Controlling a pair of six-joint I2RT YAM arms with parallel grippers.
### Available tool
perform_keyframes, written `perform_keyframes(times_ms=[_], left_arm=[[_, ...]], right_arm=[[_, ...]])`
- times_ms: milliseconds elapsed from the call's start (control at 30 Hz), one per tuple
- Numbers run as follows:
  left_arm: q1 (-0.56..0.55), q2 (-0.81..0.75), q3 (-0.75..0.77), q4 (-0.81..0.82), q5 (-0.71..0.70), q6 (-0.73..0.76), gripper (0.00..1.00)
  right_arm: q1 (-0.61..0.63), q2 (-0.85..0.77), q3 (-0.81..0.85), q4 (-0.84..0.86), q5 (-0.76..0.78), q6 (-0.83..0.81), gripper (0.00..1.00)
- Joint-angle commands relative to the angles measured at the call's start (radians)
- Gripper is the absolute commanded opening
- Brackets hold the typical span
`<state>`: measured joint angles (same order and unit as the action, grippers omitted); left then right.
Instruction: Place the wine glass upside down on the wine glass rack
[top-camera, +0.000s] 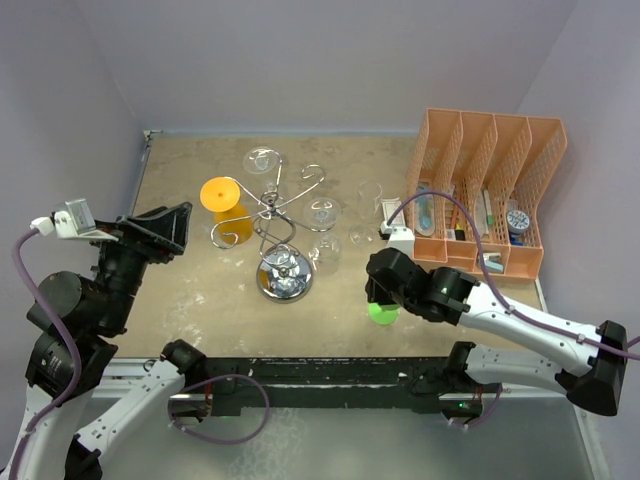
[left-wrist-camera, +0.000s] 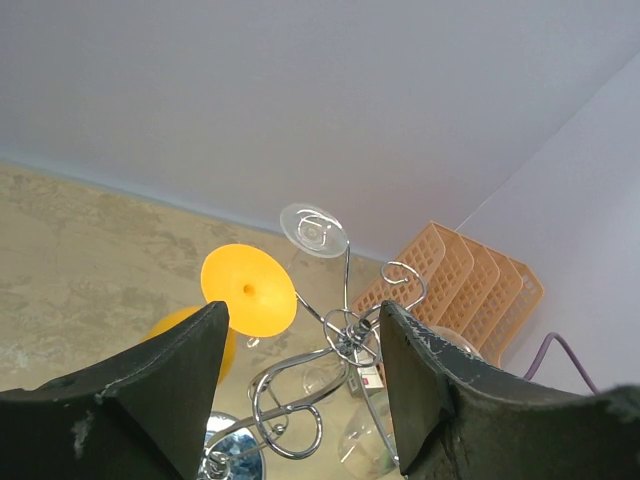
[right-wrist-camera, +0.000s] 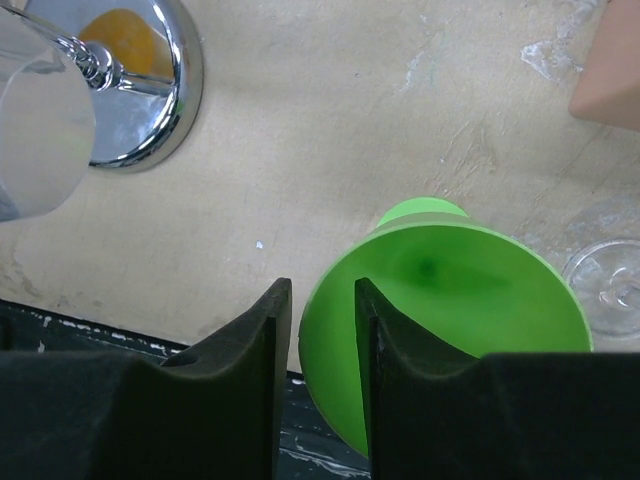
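Observation:
The chrome wine glass rack (top-camera: 283, 232) stands mid-table on its mirrored disc base (top-camera: 285, 280). An orange glass (top-camera: 222, 196) and clear glasses (top-camera: 322, 213) hang on it upside down. My right gripper (top-camera: 381, 297) is closing on the rim of a green wine glass (top-camera: 383, 313) near the table's front edge. In the right wrist view one finger (right-wrist-camera: 268, 330) is outside the green bowl (right-wrist-camera: 460, 290) and the other inside, mouth toward the camera. My left gripper (left-wrist-camera: 300, 310) is open and empty, raised left of the rack (left-wrist-camera: 345, 338).
An orange mesh file organiser (top-camera: 485, 190) with small items stands at the back right. A clear glass (top-camera: 368, 222) stands on the table between the rack and the organiser. The rack's base (right-wrist-camera: 150, 90) and a clear glass foot (right-wrist-camera: 612, 285) flank the green glass.

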<state>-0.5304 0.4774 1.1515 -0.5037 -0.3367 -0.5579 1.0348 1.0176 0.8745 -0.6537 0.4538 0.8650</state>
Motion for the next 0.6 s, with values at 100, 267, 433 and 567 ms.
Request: perform_keyframes(times_ms=[100,267,433,567], left_arm=[[0.003,-0.001,0.018,0.062,0.018,0.038,0.60],[0.002,0.002,0.032,0.063,0.041,0.034,0.60],[0.002,0.022,0.046,0.075,0.060,0.018,0.62],[0.003,0.047,0.060,0.067,-0.022,-0.001,0.66]], right_arm=[[-0.001,-0.012,0.056,-0.002,0.046,0.037,0.19],[-0.001,-0.034,0.051,-0.001,0.071,0.065,0.00],[-0.001,-0.076,0.096,-0.011,0.120,0.081,0.00],[-0.001,-0.144,0.116,0.007,0.195,0.101,0.00]])
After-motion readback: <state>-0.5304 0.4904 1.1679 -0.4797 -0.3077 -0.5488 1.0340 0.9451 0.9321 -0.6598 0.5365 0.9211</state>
